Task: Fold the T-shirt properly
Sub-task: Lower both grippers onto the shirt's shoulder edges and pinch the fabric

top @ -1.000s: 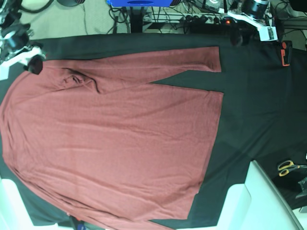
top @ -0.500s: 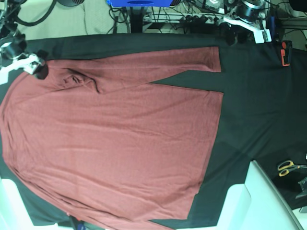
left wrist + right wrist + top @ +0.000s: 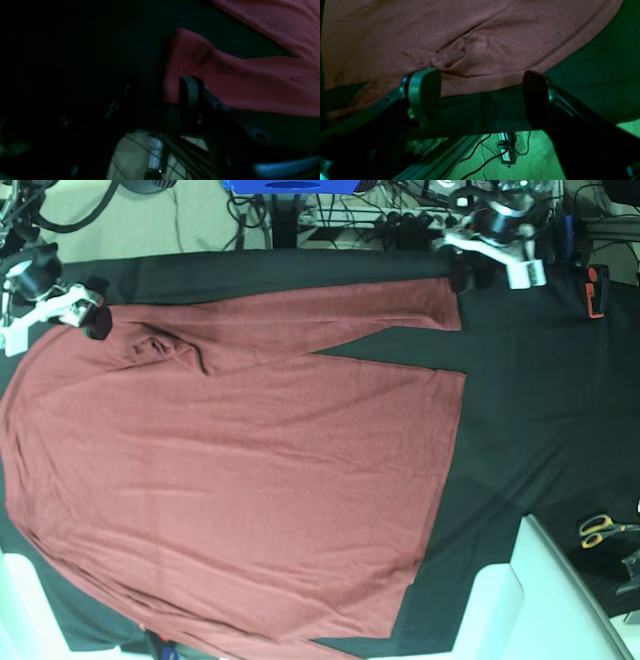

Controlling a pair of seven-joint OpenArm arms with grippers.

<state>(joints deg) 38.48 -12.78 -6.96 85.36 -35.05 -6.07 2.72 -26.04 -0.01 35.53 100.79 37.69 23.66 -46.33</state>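
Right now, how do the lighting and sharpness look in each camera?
Left wrist view: very dark and blurred, only the T-shirt sleeve reads clearly. Right wrist view: green cast, shirt in focus, claw fingers soft. Base view: evenly lit, sharp.

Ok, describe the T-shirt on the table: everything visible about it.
The T-shirt is plain brick-red, thin soft knit, with no print. It lies spread flat on the black table cover, one long sleeve stretched along the far edge, its cuff near the left hand. A small bunched wrinkle sits near the shoulder. The right hand hovers open at the shirt's edge without gripping it. The near edge runs out of the base view.
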